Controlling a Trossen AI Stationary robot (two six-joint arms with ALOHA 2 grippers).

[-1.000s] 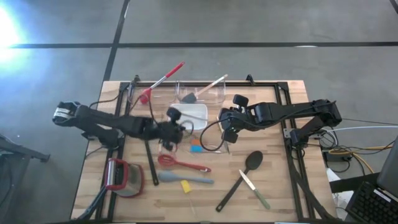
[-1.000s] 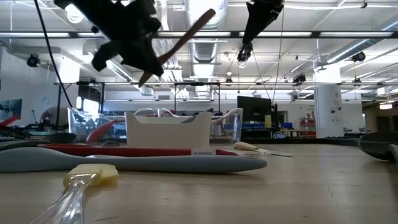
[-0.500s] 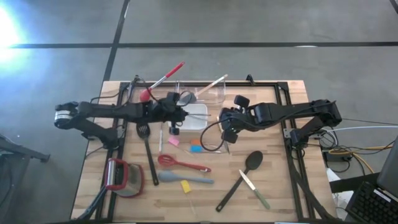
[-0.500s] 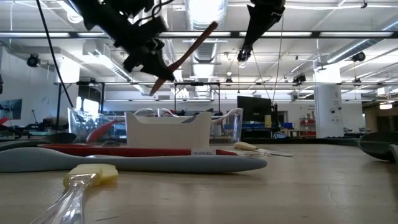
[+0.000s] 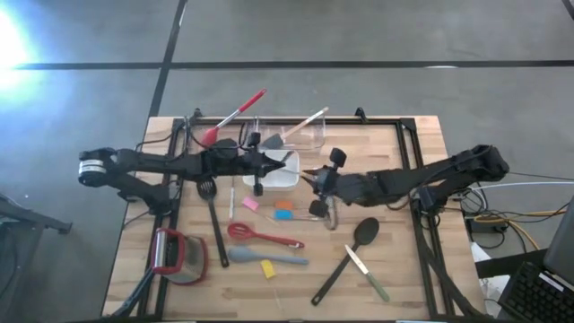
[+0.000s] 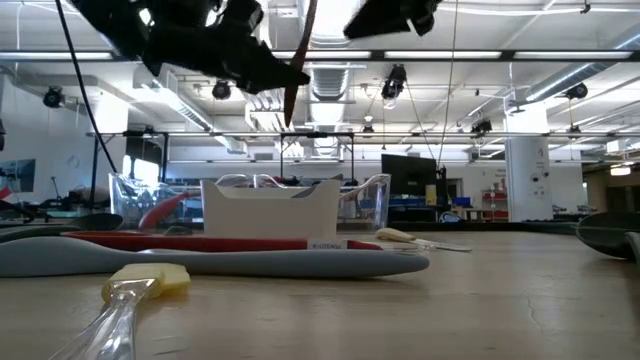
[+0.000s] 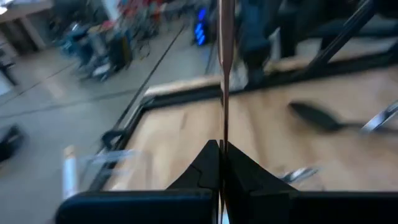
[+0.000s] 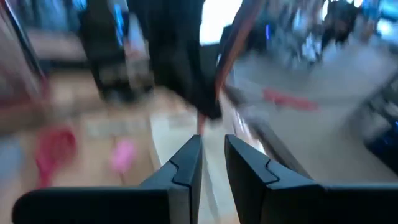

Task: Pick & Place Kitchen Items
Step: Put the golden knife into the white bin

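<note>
My left gripper (image 5: pixel 285 162) hangs over the white dish (image 5: pixel 285 178), shut on a thin utensil with a brown wooden handle (image 6: pixel 300 60), which shows as a narrow upright strip in the left wrist view (image 7: pixel 224 74). My right gripper (image 5: pixel 310 178) faces it from the table's right, close by; its fingers (image 8: pixel 186 163) stand a little apart with nothing between them. On the table lie a red slotted spoon, a grey-blue spatula (image 5: pixel 267 258), a black slotted turner (image 5: pixel 213 218), a black spoon (image 5: pixel 352 253) and a pale-handled knife (image 5: pixel 369 274). My left gripper pinches the utensil's lower part (image 7: pixel 222 138) between its two shut fingers. The fingers lie about level, pointing toward the table's right, across the utensil. The utensil stands nearly upright, its wooden handle (image 6: pixel 304 40) rising above the fingers, clear of the dish and table.
A clear tub (image 5: pixel 289 135) at the far side holds a red-handled utensil (image 5: pixel 236 114) and a light-handled spatula (image 5: pixel 302 124). Pink (image 5: pixel 250 204), blue (image 5: pixel 282 215) and yellow (image 5: pixel 267 268) pieces lie mid-table. A red-and-grey gadget (image 5: pixel 176 256) sits near left.
My left gripper has carried the utensil toward the far edge and the right, from above the coloured pieces to above the white dish, and has rolled: the handle, slanted before, now stands nearly upright. My right gripper has tipped from pointing down to nearly level and reached toward the left gripper.
</note>
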